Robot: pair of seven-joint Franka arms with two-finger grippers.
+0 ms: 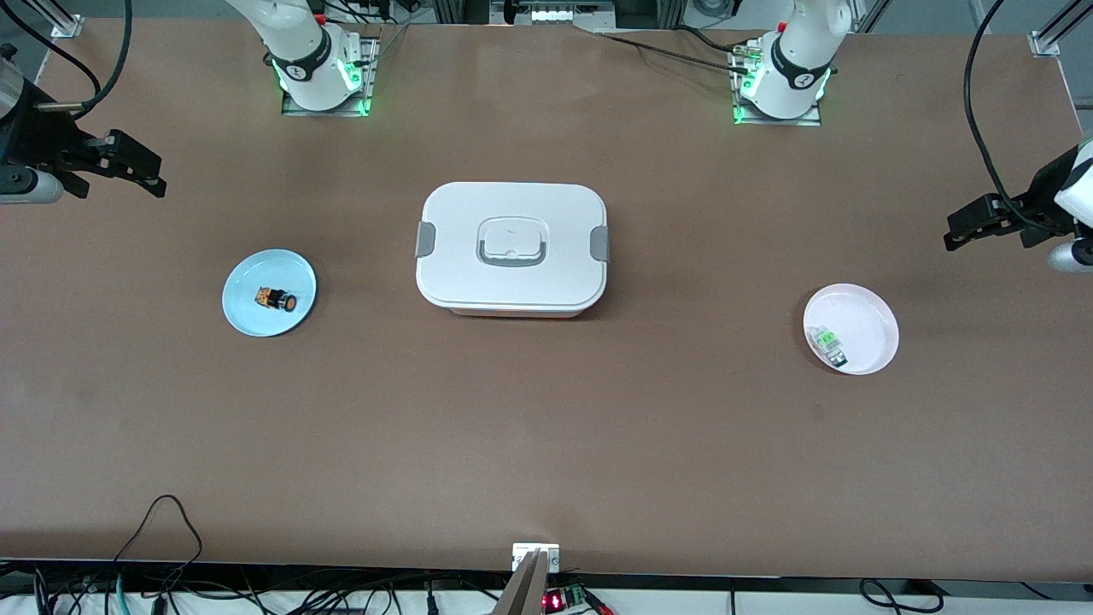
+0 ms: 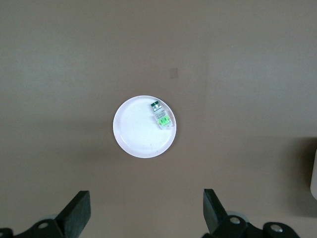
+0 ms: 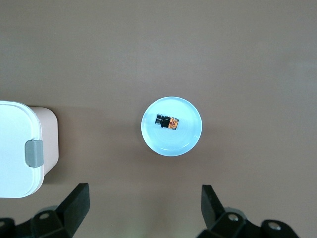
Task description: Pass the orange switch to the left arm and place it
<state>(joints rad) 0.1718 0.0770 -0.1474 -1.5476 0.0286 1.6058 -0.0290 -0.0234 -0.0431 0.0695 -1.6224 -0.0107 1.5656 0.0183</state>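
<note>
While no writing reads, the orange switch lies on a blue plate.

Nothing readable anywhere, honestly. The round black-and-white badges on the two white robot arm bases, up past the white rounded-rectangular plastic box, are too small to make out.
</note>
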